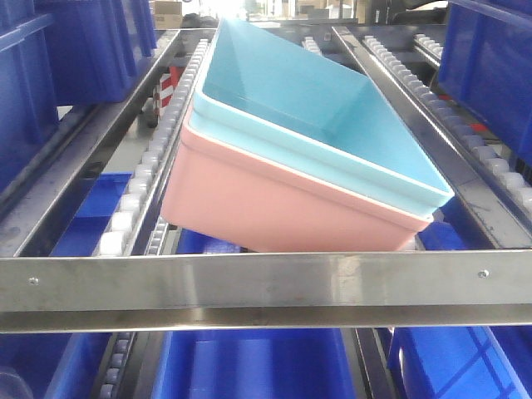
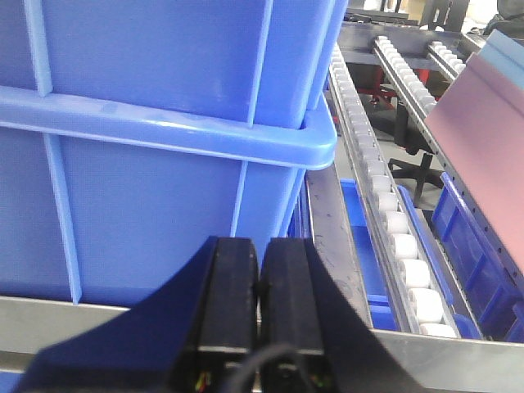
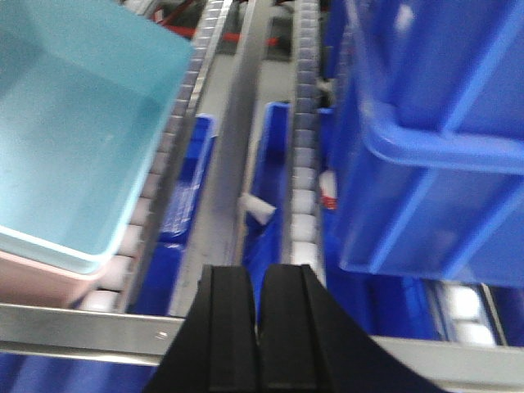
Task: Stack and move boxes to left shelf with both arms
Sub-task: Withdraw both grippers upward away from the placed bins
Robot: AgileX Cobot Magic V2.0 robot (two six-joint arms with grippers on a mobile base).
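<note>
The light blue box (image 1: pixel 316 108) sits nested inside the salmon pink box (image 1: pixel 274 204), and the stack rests tilted on the shelf's roller tracks (image 1: pixel 154 158), skewed across the lane. The right wrist view shows the blue box (image 3: pixel 78 139) at the left, with the pink rim (image 3: pixel 33 278) under it. A pink side wall (image 2: pixel 483 155) shows at the right of the left wrist view. My left gripper (image 2: pixel 259 282) is shut and empty, low in front of a dark blue bin. My right gripper (image 3: pixel 259 307) is shut and empty, to the right of the stack above the front bar.
Large dark blue bins (image 2: pixel 164 139) stand on the neighbouring lanes at left and right (image 3: pixel 434 139). A steel front bar (image 1: pixel 266 287) crosses the shelf's near edge. More dark blue bins (image 1: pixel 249 366) sit on the level below.
</note>
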